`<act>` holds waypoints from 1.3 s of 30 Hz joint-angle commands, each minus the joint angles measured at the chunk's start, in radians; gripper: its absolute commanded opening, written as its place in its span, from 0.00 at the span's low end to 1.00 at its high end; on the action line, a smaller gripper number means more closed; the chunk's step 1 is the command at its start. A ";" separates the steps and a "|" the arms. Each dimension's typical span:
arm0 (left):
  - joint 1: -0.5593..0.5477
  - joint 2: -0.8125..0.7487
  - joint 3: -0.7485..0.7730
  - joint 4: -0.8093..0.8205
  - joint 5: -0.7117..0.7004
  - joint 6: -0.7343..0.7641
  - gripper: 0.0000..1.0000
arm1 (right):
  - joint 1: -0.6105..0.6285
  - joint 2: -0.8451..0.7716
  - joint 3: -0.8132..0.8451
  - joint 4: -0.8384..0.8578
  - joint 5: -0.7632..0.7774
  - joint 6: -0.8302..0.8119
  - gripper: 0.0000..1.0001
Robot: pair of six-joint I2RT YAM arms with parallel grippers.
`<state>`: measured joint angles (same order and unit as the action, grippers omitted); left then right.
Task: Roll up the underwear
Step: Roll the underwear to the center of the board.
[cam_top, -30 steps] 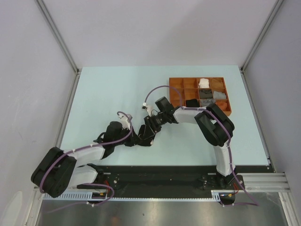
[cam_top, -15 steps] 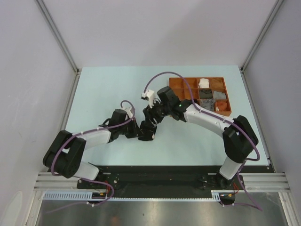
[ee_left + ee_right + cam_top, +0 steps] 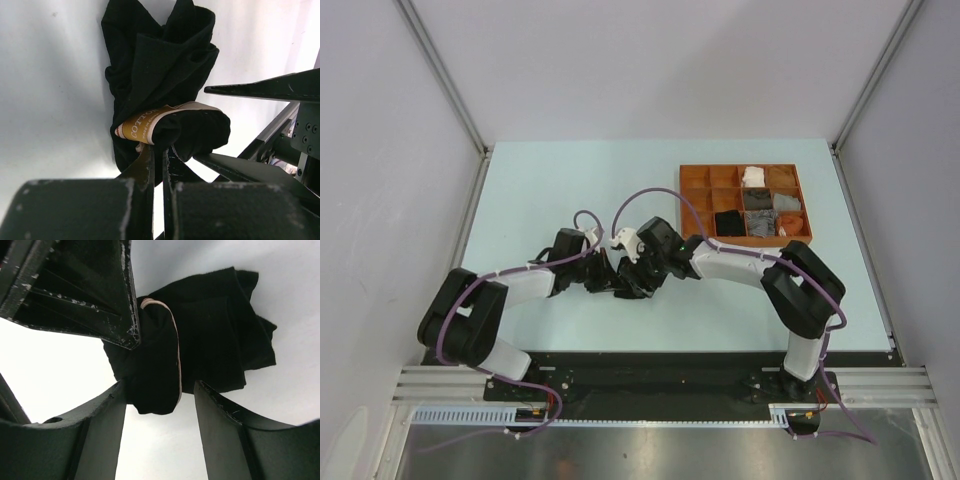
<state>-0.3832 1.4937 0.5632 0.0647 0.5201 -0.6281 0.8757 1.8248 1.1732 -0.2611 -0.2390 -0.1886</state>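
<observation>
- Pale blue-green table (image 3: 550, 190) fills the overhead view, closed in by plain grey walls (image 3: 650, 70) with metal posts at the corners.
- Your two arms reach in from the near edge and meet near the middle of the table, their wrists almost touching.
- An orange-brown tray (image 3: 683, 200) of small compartments sits at the far right, well apart from the grippers. Several compartments hold cloth bundles, among them a white bundle (image 3: 753, 176) and a black bundle (image 3: 727, 221).
- Between the grippers lies a black brief (image 3: 160, 60), bunched and partly rolled on the table. Its loose end spreads away in soft folds.
- A beige waistband (image 3: 145, 125) with printed lettering wraps round the rolled end, which faces your left wrist camera.
- Your left gripper (image 3: 159, 152) is pinched almost fully closed. Its two thin fingers clamp the black cloth just under the waistband.
- Your right gripper (image 3: 160, 390) stands wide apart, one finger on each side of the rolled end. It straddles the roll without squeezing it. One finger looks to brush the cloth, while a narrow strip of table shows between the roll and the other finger.
- From the right wrist camera, the left gripper's dark fingers come in from the upper left and meet the roll at the waistband's edge.
- From overhead, the brief is mostly hidden under the two grippers.
</observation>
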 commanded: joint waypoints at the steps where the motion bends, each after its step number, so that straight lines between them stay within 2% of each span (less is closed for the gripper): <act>1: 0.015 0.033 0.003 -0.037 -0.072 0.008 0.00 | 0.011 -0.001 -0.007 0.060 0.021 -0.034 0.59; 5: 0.018 0.033 0.003 -0.017 -0.057 -0.001 0.00 | 0.022 0.024 -0.020 0.086 -0.054 -0.019 0.54; 6: 0.017 0.033 0.006 -0.013 -0.049 -0.005 0.00 | 0.023 0.033 -0.020 0.091 -0.060 -0.002 0.36; 7: 0.018 0.027 0.006 -0.006 -0.045 -0.004 0.00 | 0.023 0.051 -0.020 0.094 -0.063 0.009 0.27; 8: 0.017 0.020 0.004 0.001 -0.037 -0.005 0.00 | 0.017 0.060 -0.020 0.094 -0.075 0.026 0.13; 9: 0.017 0.014 0.004 0.007 -0.032 -0.007 0.00 | 0.008 0.068 -0.020 0.094 -0.095 0.041 0.07; 11: 0.017 -0.025 0.003 0.003 -0.038 -0.007 0.10 | -0.027 0.083 -0.020 0.092 -0.166 0.113 0.00; 15: 0.021 -0.148 0.000 -0.058 -0.089 0.004 0.50 | -0.073 0.079 -0.020 0.068 -0.275 0.230 0.00; 18: 0.020 -0.234 -0.017 -0.103 -0.127 0.011 0.63 | -0.101 0.079 -0.020 0.057 -0.358 0.311 0.00; 25: 0.020 -0.273 -0.121 -0.003 -0.091 0.004 0.66 | -0.187 0.143 -0.020 0.098 -0.515 0.466 0.00; 31: 0.009 -0.222 -0.138 0.093 -0.086 0.024 0.66 | -0.245 0.200 -0.020 0.134 -0.574 0.557 0.00; 39: -0.005 -0.119 -0.126 0.257 -0.086 0.025 0.67 | -0.274 0.234 -0.018 0.140 -0.572 0.566 0.00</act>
<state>-0.3767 1.3376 0.4259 0.1848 0.4248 -0.6205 0.6151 2.0201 1.1606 -0.1001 -0.8318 0.3607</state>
